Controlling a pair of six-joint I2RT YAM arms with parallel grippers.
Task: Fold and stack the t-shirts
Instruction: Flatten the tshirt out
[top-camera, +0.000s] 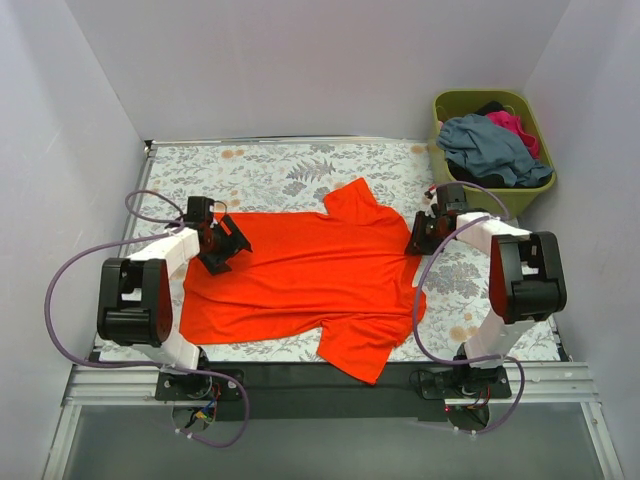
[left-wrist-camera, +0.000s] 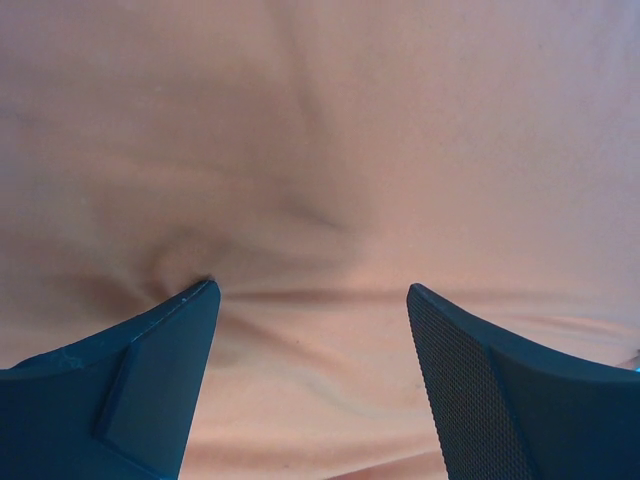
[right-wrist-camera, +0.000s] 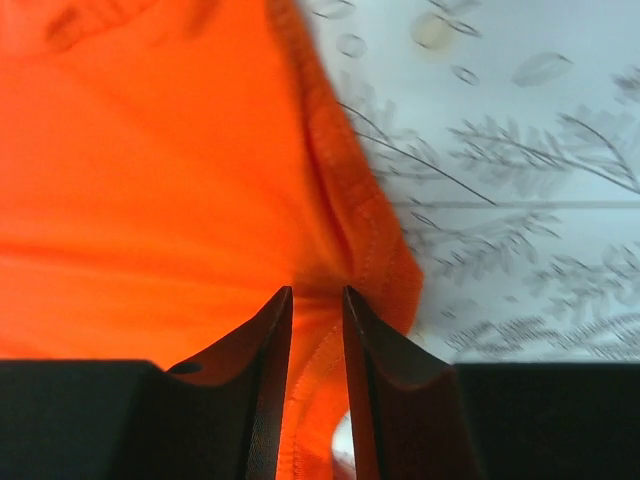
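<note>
We see our left gripper wide open, its tips on the orange shirt. Our right gripper pinches the shirt's edge tight on the flowery table.

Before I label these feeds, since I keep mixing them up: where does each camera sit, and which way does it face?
Top external: above and behind the arms, looking down on the table, orange t-shirt and basket; both arms show.
Left wrist: on the left arm, facing down at the orange t-shirt close up; the left gripper is open.
Right wrist: on the right arm, facing down at the hem; the right gripper pinches it.
Shared: all three show the orange t-shirt.
</note>
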